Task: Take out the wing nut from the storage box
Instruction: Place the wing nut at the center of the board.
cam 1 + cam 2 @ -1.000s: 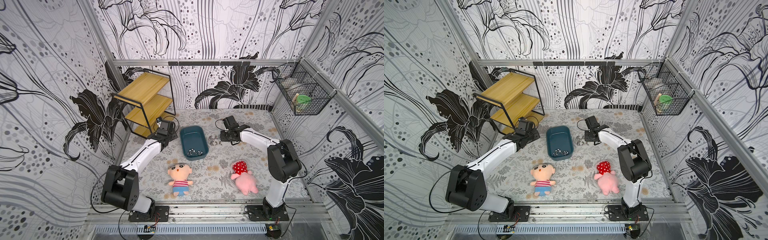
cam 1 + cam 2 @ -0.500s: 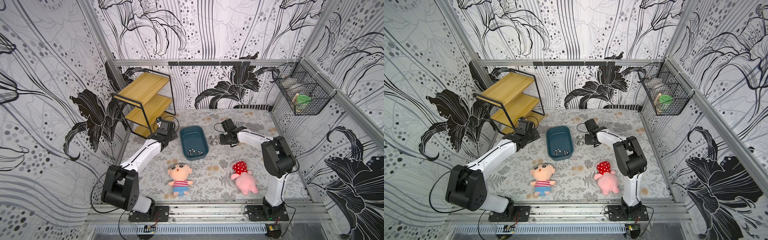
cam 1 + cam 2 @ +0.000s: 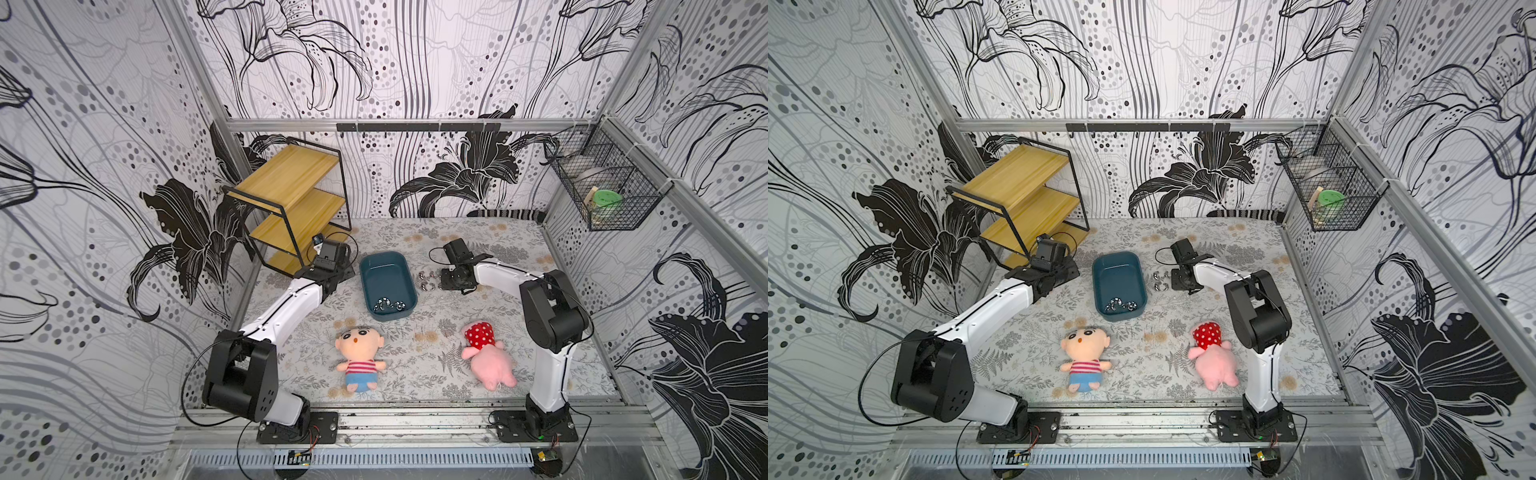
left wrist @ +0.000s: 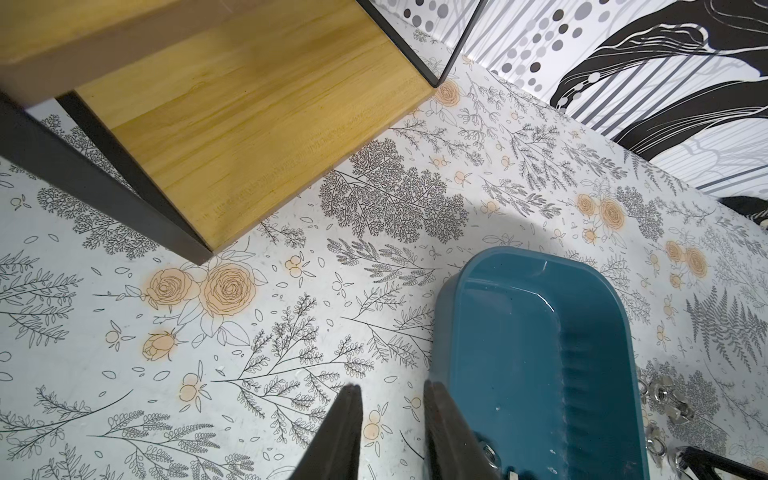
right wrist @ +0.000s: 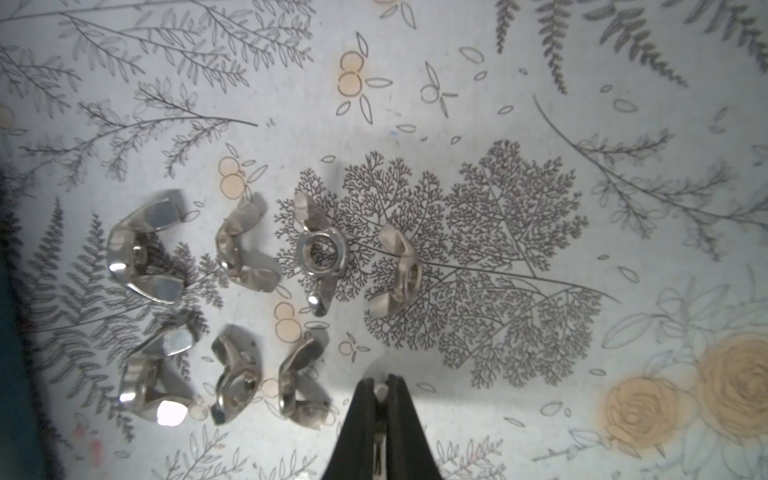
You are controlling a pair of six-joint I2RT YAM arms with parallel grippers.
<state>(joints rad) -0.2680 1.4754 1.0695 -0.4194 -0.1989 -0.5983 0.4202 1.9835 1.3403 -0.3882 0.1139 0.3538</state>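
Observation:
The storage box (image 3: pixel 386 270) (image 3: pixel 1117 270) (image 4: pixel 519 332) is a dark teal tub on the floral mat, with a few silver wing nuts (image 3: pixel 388 304) (image 3: pixel 1120 304) at its near end. Several more wing nuts (image 3: pixel 428 280) (image 5: pixel 320 253) lie on the mat to its right. My right gripper (image 3: pixel 446 282) (image 3: pixel 1177 282) (image 5: pixel 380 380) hangs low just right of that group, shut on a wing nut by its thin wing. My left gripper (image 3: pixel 349 274) (image 3: pixel 1073 272) (image 4: pixel 392 390) is open and holds nothing, low over the mat by the box's left wall.
A wooden shelf rack (image 3: pixel 291 199) (image 4: pixel 249 124) stands at the back left, close to the left arm. Two plush dolls (image 3: pixel 359 353) (image 3: pixel 486 353) lie near the front. A black wire mesh basket (image 3: pixel 606 195) hangs on the right wall.
The right arm's elbow has swung inward and its gripper has sunk slightly towards the mat beside the loose wing nuts. The left arm has not moved.

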